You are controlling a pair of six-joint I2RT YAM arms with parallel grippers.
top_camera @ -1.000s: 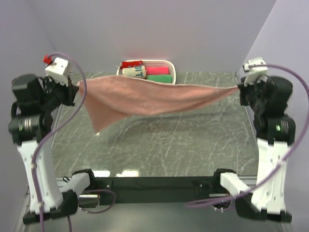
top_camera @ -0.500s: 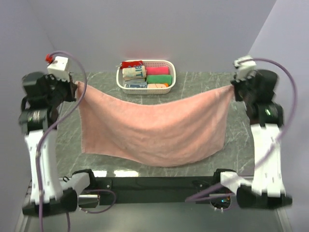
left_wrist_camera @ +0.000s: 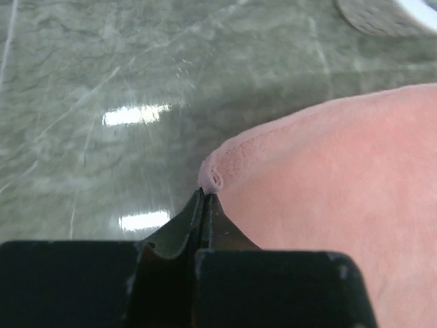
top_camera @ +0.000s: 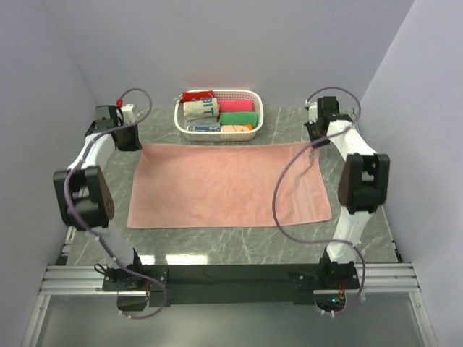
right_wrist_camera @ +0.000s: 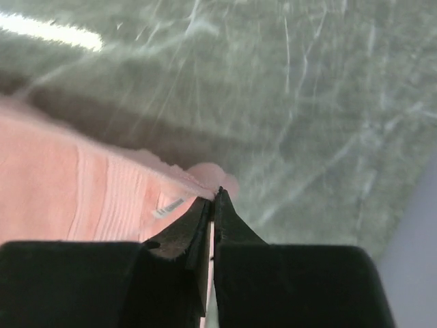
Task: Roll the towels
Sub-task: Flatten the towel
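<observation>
On the marble tabletop (top_camera: 217, 242), the salmon-pink towel (top_camera: 228, 184) lies spread flat, ready for rolling.
We judge spreading done; next we must let go and regrasp one short edge to begin the roll. The terry is smooth, just beside the white basket (top_camera: 218, 114); left hand (left_wrist_camera: 205, 199) and right hand (right_wrist_camera: 216, 197) each clamp a far corner.

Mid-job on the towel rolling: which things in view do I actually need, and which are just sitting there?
In the job:
pink towel, spread flat on the table
left tool, shut on one far corner
right tool, shut on the other far corner

Lying about:
white basket
rolled cloths inside it
</observation>
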